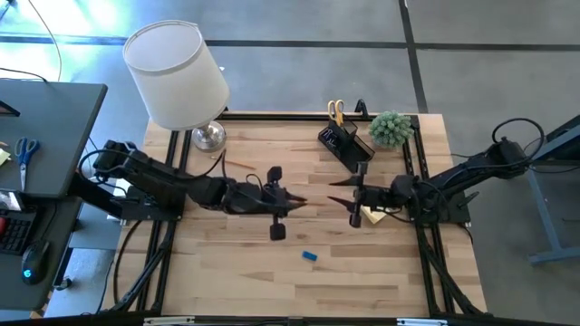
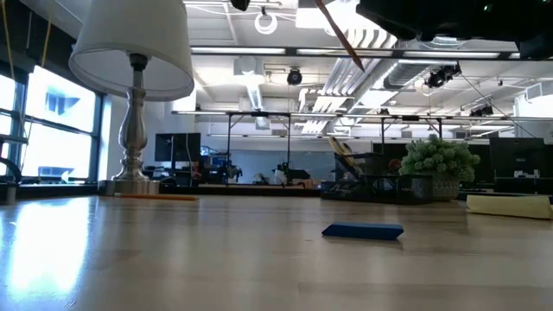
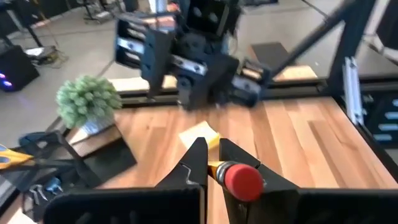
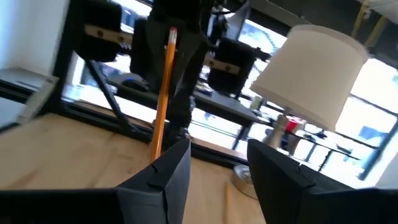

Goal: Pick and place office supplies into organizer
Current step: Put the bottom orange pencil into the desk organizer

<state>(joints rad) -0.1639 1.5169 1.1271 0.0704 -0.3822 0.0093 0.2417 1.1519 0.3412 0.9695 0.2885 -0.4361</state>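
- Left gripper (image 1: 292, 201), frame centre in the high view: fingers pinched on the pencil (image 3: 231, 176) at its eraser end.
- Right gripper (image 1: 352, 201) faces it, fingers spread, holding nothing.
- Pencil's long axis lies left-right in the high view, tip toward the right gripper.
- Handover advice: the right closes mid-shaft before the left lets go.
- Organizer (image 1: 345, 143) waits upper right.

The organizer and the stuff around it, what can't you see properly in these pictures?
- Organizer, high view: its contents are too small to name, apart from the yellow scissors.
- Sticky-note pad, high view: mostly hidden under the right gripper.
- Pencil, left wrist view: only its eraser end shows; the left gripper covers the rest.
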